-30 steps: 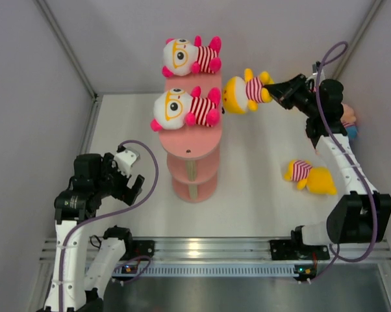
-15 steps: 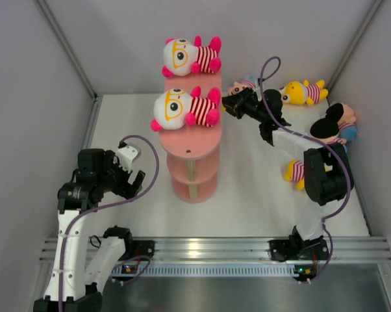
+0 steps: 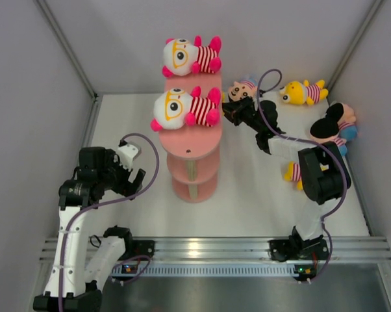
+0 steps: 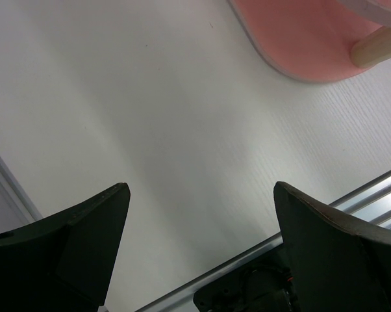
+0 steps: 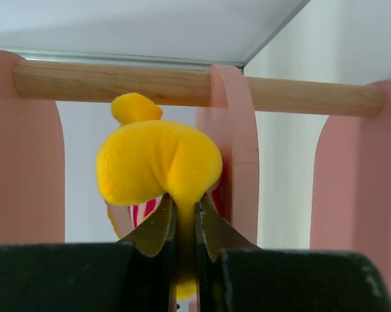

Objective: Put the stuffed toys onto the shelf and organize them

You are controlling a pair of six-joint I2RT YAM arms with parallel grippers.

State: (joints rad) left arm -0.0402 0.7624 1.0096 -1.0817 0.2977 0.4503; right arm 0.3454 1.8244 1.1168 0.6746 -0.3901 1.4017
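Observation:
The salmon-pink shelf (image 3: 192, 140) stands mid-table. Two white-faced toys with orange glasses (image 3: 184, 56) (image 3: 181, 108) lie on its top tier. My right gripper (image 3: 228, 110) reaches to the shelf's right side. In the right wrist view it (image 5: 184, 203) is shut on a yellow bear (image 5: 156, 159), held between the pink tiers (image 5: 231, 143) below a wooden post; the top view hides this bear. My left gripper (image 3: 127, 179) is open and empty left of the shelf, over bare table in its wrist view (image 4: 201, 190).
A small doll (image 3: 241, 87) lies just behind the right gripper. A yellow bear (image 3: 304, 92) lies at the back right, a mouse-eared toy (image 3: 335, 123) by the right wall. A yellow striped toy (image 3: 293, 172) is partly hidden by the right arm. The shelf's bottom tier (image 4: 299, 39) shows in the left wrist view.
My right arm swung down and left, carrying the yellow bear from beside the top tier to between the tiers. The left arm barely moved.

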